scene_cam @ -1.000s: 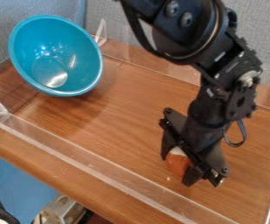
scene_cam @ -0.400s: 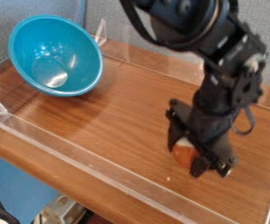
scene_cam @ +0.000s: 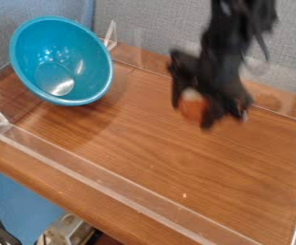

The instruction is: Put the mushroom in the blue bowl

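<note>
The black robot arm lifts the mushroom [scene_cam: 193,107] above the wooden tabletop [scene_cam: 137,158], right of center in the frame; a second ago arm and mushroom were low, in the lower right near the wood; now both are up in the middle-right, blurred w/ motion, & bare wood shows where they were.

The arm comes down from the top edge, right of center; its gripper [scene_cam: 199,107] hangs below at approx. mid-height, fingers toward the lower left, the far parts of the arm cut off by the top of the frame; blur hides the exact tilt.

The gripper's jaws are closed around the mushroom, parted only by its width; the reddish-orange cap w/ a pale patch shows between the dark fingertips; the finer contact pts. can't be made out.

The blue bowl [scene_cam: 60,59] sits upper left, tilted so its glossy inside faces the camera, same spot as in the earlier frame; the mushroom is outside it, to the right & a bit lower in the frame, well apart; gray textured panels [scene_cam: 144,24] stand behind, across the top; a clear rail [scene_cam: 112,182] runs along the near side of the wood, unchanged.
</note>
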Tool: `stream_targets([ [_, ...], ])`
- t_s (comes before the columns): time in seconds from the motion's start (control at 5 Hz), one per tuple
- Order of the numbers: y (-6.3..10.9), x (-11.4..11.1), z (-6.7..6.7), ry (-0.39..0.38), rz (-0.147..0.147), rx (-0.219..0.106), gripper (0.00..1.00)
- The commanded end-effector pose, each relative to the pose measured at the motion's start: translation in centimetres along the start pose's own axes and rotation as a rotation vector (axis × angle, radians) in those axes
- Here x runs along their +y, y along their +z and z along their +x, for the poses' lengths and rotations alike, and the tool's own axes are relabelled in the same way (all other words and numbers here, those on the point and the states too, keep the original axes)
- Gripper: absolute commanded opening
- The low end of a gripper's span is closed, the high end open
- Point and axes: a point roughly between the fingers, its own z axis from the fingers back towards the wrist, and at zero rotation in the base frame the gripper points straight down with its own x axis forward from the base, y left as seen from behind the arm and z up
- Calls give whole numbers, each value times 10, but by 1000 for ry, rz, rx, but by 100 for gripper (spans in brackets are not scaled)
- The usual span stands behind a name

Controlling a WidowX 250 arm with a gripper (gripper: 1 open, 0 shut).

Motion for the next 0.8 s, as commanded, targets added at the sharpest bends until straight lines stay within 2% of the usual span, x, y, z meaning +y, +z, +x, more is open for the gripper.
stream_targets([
  [0.0,27,41,22,139,18,-54,0],
  [0.4,-6,102,22,303,42,3,0],
  [0.6,-16,119,26,427,50,34,0],
])
